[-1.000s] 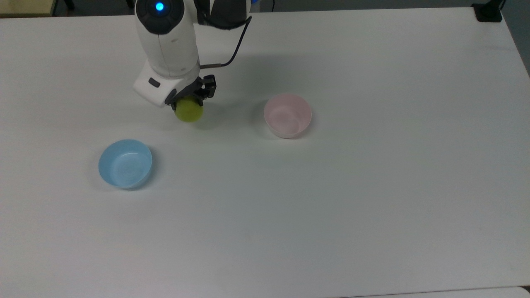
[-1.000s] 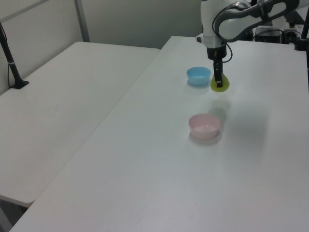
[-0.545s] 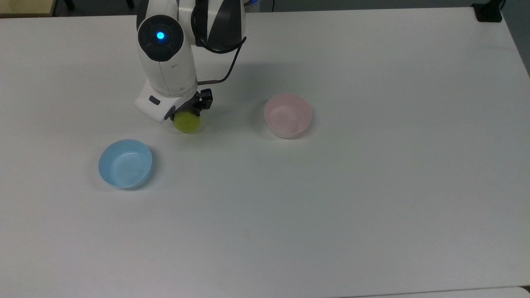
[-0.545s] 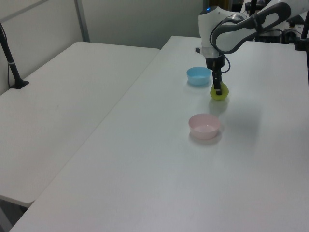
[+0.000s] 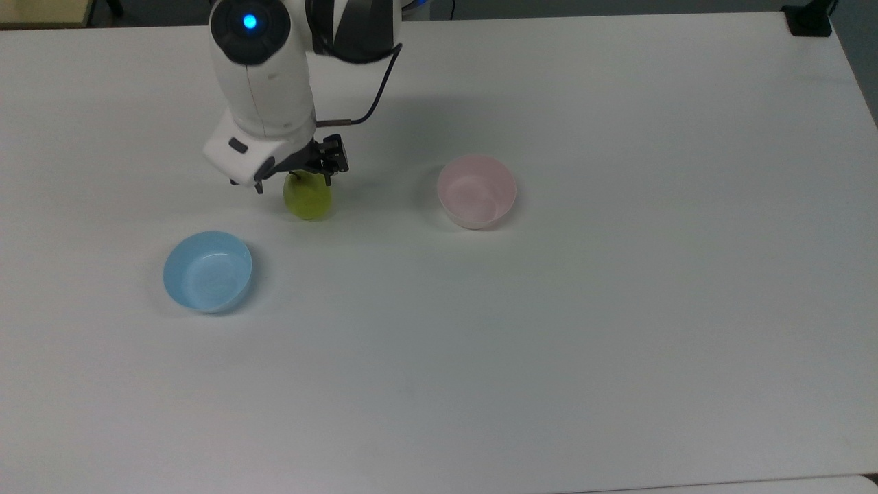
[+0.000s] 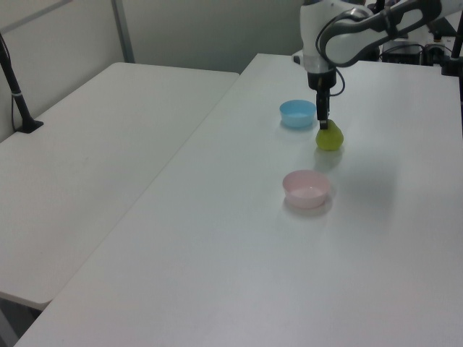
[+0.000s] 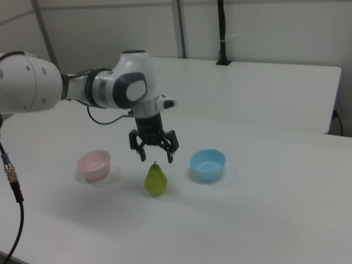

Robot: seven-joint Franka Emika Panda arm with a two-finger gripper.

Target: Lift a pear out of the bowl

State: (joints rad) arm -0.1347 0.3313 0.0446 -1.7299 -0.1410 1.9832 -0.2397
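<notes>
The claw (image 7: 155, 156) is spread wide and holds nothing; it hangs just above the pear (image 7: 155, 179), and its fingers (image 7: 170, 153) stand on both sides of the stem without touching the fruit. The pear stands upright on the white table (image 5: 549, 343), in the upper left part of the top view, between the pink bowl (image 5: 477, 191) and the blue bowl (image 5: 207, 271) and apart from both. A 2nd white table (image 6: 94, 166) stands beside the 1st in the left view, near pale walls. There are 1 pear, 2 bowls and 2 tables.
</notes>
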